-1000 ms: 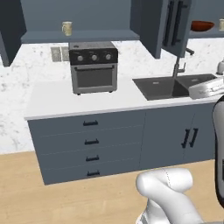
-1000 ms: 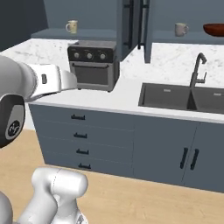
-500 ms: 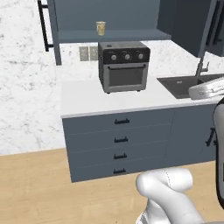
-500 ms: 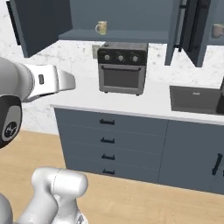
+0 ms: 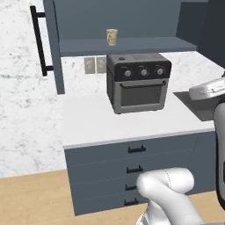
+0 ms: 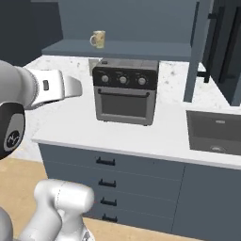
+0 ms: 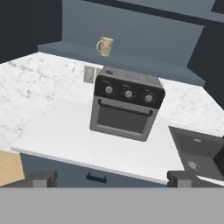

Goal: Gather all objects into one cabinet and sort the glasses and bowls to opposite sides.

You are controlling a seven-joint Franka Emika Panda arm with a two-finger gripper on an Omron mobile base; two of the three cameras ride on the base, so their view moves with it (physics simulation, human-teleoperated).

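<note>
A small cream mug (image 5: 111, 37) with a loop handle stands alone on the bottom shelf of the open slate-blue wall cabinet (image 5: 132, 45), above the toaster oven. It appears again as the mug (image 6: 98, 38) on the cabinet shelf (image 6: 136, 48) in the right base view, and as the mug (image 7: 105, 46) in the hand view. My gripper (image 7: 111, 179) is open, its two dark fingertips (image 7: 41, 178) spread wide with nothing between them. It hangs well back from the counter, facing the oven. The bowls are out of view.
A black and grey toaster oven (image 5: 138, 81) sits on the white counter (image 5: 92, 121), right below the mug. A dark sink (image 6: 216, 132) lies to the right. An open cabinet door with a black bar handle (image 5: 40, 41) juts out at the left. Base drawers (image 5: 136, 149) run beneath.
The whole picture has shifted as the base drove left and closer: the oven and mug now sit larger and nearer the middle, and the sink has slid to the right edge. The gripper stays open.
</note>
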